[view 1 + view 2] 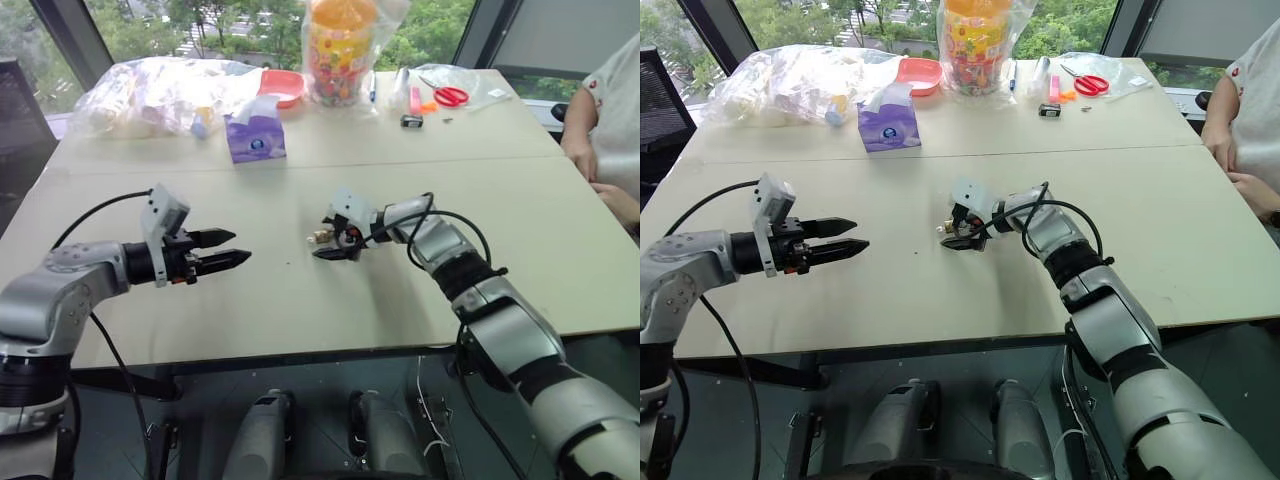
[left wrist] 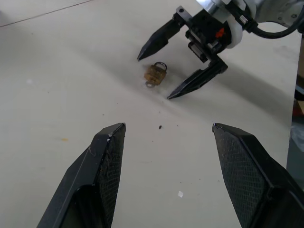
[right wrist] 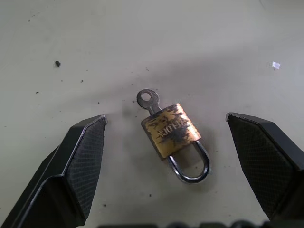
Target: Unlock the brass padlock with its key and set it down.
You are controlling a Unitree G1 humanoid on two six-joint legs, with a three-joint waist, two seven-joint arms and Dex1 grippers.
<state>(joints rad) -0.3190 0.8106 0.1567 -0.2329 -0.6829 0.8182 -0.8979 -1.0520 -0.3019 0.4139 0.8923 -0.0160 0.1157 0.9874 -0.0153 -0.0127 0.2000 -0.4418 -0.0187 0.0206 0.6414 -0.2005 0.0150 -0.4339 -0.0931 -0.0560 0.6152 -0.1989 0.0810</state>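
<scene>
The brass padlock (image 3: 172, 130) lies flat on the beige table (image 1: 300, 300), near its middle. Its silver shackle (image 3: 192, 166) meets the body at both ends, and a small silver key (image 3: 148, 99) sticks out of the opposite end. My right gripper (image 1: 328, 238) hangs just over the lock, open, with one black finger on each side and neither touching it. My left gripper (image 1: 240, 247) hovers a short way to the left of the lock, pointing toward it. It is open and holds nothing.
At the table's back stand a purple tissue pack (image 1: 255, 140), clear plastic bags (image 1: 160, 90), a red bowl (image 1: 283, 85), a bagged orange container (image 1: 340, 40) and red scissors (image 1: 450, 95). A person (image 1: 612, 110) sits at the right edge.
</scene>
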